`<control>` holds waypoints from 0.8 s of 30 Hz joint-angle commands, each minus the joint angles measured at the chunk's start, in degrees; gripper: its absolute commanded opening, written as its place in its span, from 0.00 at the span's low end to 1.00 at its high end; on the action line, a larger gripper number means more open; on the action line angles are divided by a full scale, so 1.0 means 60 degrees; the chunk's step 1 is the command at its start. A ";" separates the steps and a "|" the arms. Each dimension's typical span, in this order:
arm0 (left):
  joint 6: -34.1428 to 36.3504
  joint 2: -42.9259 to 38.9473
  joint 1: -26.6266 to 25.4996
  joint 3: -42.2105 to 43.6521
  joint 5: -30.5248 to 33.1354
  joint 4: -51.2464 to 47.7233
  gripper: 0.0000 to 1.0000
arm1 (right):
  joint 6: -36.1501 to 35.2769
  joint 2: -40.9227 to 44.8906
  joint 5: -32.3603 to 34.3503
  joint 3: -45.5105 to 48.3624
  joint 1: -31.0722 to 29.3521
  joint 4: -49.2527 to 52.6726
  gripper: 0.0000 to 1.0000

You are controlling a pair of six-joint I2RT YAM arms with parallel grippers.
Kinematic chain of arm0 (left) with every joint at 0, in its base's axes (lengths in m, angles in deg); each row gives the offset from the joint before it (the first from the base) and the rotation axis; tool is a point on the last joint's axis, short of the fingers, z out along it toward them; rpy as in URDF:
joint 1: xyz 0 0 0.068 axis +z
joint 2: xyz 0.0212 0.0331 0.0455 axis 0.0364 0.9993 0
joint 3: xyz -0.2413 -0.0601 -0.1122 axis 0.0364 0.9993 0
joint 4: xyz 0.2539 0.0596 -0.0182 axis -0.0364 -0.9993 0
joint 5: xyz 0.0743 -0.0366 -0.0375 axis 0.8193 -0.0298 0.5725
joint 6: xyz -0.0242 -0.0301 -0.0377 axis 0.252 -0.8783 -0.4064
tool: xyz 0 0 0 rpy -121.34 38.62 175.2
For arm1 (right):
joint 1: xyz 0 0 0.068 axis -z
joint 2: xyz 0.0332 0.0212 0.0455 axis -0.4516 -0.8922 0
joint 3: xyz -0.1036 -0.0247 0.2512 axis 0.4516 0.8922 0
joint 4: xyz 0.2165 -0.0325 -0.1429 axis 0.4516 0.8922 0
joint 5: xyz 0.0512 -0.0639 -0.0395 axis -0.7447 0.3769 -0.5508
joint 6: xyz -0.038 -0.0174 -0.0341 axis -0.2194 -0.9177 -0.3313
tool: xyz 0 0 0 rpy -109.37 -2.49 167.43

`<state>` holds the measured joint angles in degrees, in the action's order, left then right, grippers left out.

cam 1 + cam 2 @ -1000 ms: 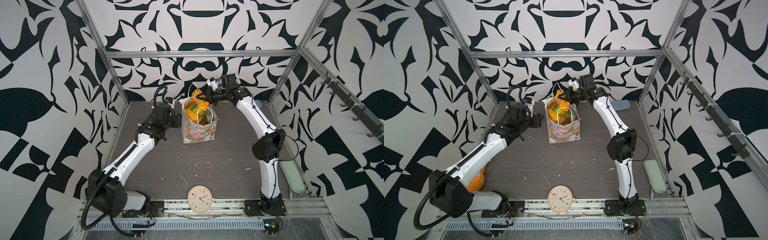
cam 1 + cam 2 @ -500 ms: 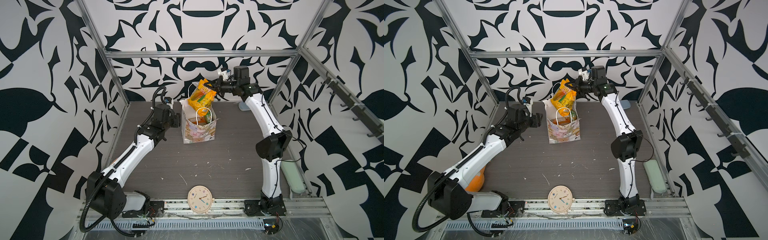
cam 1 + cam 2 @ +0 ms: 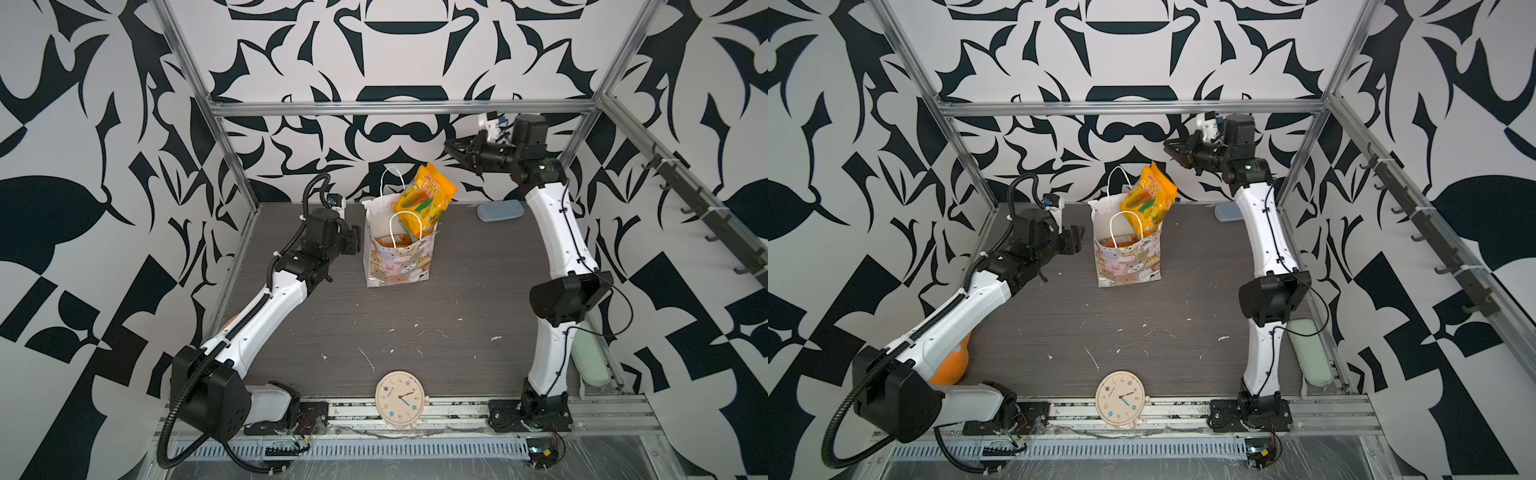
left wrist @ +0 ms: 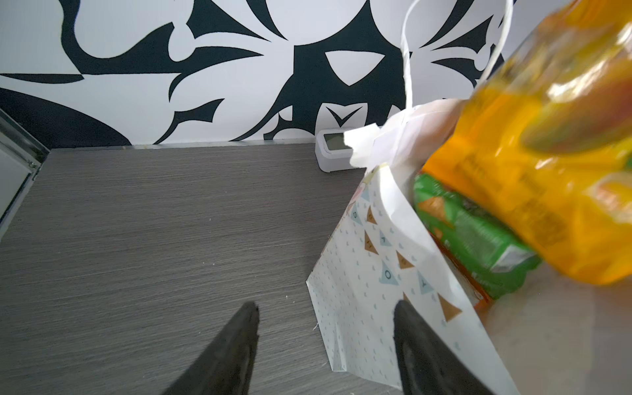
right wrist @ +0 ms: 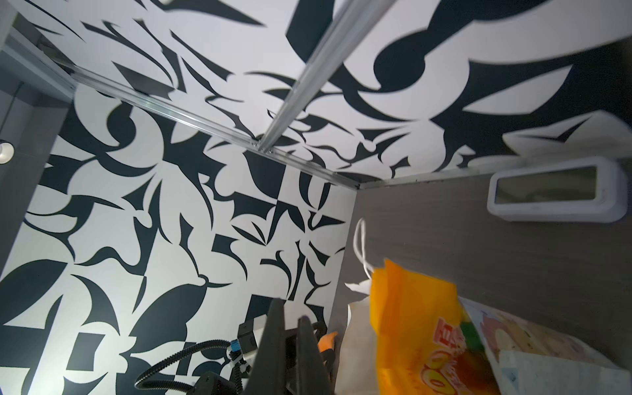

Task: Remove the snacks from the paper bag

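Yellow-orange packet (image 3: 426, 195) has slipped from the right gripper (image 3: 451, 147), now pressed together on nothing and well apart, and leans half out of the paper bag (image 3: 399, 266); left gripper (image 3: 355, 241) spread beside it, so a regrasp looks needed.

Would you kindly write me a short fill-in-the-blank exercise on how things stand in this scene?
1. The yellow packet sticks up out of the white paper ___.
2. The right gripper is high up, clear of that packet, with its jaws ___.
3. The left gripper sits beside the bag with its jaws ___.
4. Under the yellow packet, the left wrist view shows a second packet, coloured ___.

Missing words: bag; shut; open; green.
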<state>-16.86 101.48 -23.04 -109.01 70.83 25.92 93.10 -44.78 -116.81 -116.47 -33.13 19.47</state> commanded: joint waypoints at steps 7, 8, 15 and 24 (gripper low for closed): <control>-0.0039 0.0305 0.0038 -0.0088 0.0042 0.0340 0.65 | -0.1108 0.1741 0.0688 0.1146 0.0863 -0.0420 0.00; -0.0006 0.0354 0.0040 -0.0127 0.0044 0.0313 0.65 | -0.1848 0.1764 0.1036 0.1090 0.0838 0.0232 0.00; 0.0205 0.0625 0.0039 -0.0593 0.0059 0.0034 0.65 | -0.6336 0.1034 0.3833 -0.0055 -0.1241 0.5056 0.31; 0.0402 0.0952 0.0038 -0.0908 -0.0403 -0.0017 0.65 | -0.8771 -0.0753 0.5359 -0.2411 -0.2732 0.8379 0.55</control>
<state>-15.33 106.18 -23.04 -112.13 70.05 26.53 47.25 -50.88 -88.13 -127.20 -49.15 62.41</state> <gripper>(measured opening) 0.653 0.535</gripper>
